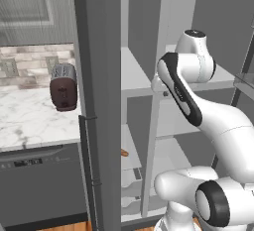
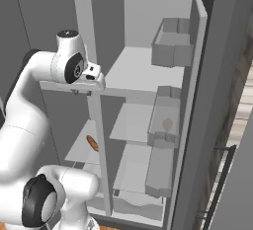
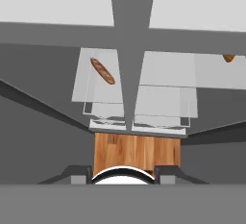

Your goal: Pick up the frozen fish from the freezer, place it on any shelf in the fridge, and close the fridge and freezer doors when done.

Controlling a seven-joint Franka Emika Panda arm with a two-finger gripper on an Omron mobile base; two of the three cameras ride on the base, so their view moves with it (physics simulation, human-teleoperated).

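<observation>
Both doors are seen open; no fish is discernible on the shelf (image 2: 136,73) (upper, fridge (image 2: 148,125)). Hand (image 2: 94,78) is seen open and empty; door closing is judged outstanding.

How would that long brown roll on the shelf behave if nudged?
The roll looks rounded and elongated, so it would probably roll sideways on the smooth white shelf. It lies loose, touching nothing else, so it likely slides easily.

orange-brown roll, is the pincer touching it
Apart. The hand view shows the roll lying on a freezer shelf far below the pincer, with open space between them and nothing between its fingertips.
</observation>
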